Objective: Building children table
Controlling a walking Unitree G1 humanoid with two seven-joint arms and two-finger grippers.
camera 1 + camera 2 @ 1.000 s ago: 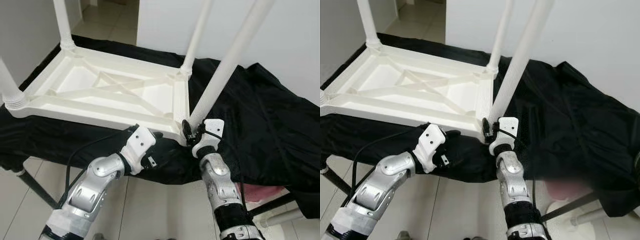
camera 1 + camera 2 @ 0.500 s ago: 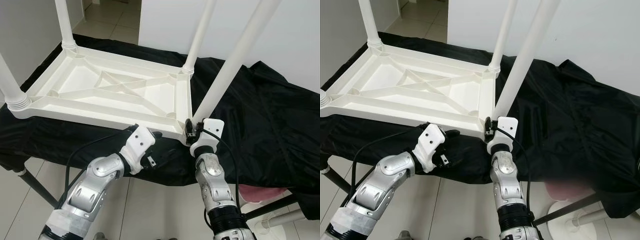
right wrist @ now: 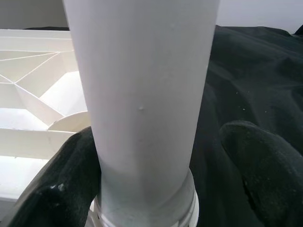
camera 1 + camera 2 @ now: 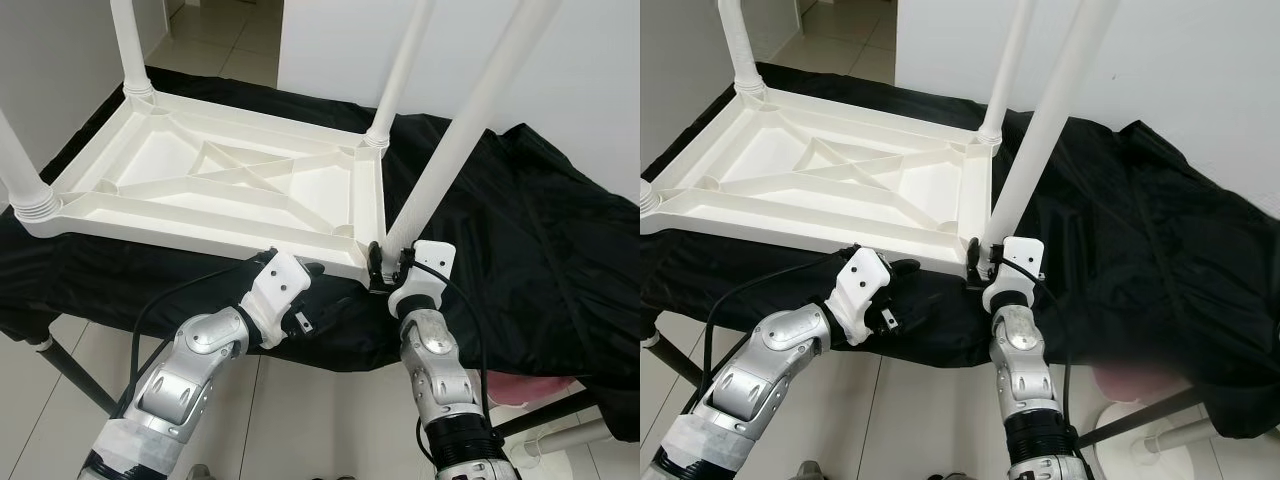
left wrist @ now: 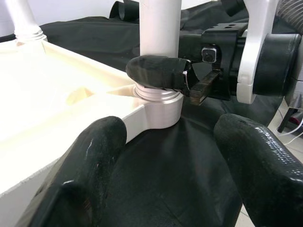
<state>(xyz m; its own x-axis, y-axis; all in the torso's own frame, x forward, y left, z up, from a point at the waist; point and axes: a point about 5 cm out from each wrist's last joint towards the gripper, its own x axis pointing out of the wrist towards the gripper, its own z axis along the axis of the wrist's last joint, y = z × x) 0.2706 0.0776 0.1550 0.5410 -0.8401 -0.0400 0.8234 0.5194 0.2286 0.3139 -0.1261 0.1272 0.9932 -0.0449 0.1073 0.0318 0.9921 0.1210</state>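
A white plastic children's table [image 4: 230, 190] lies upside down on a worktop draped in black cloth [image 4: 520, 230], with four round white legs [image 4: 400, 70] standing up from its corners. The right gripper [image 4: 385, 262] sits at the base of the near-right leg [image 4: 455, 150], one finger [image 5: 158, 72] pressed on it, the other set off to its side. The left gripper [image 4: 305, 290] rests just beside the table's near edge, its two fingers [image 5: 90, 165] spread apart, holding nothing
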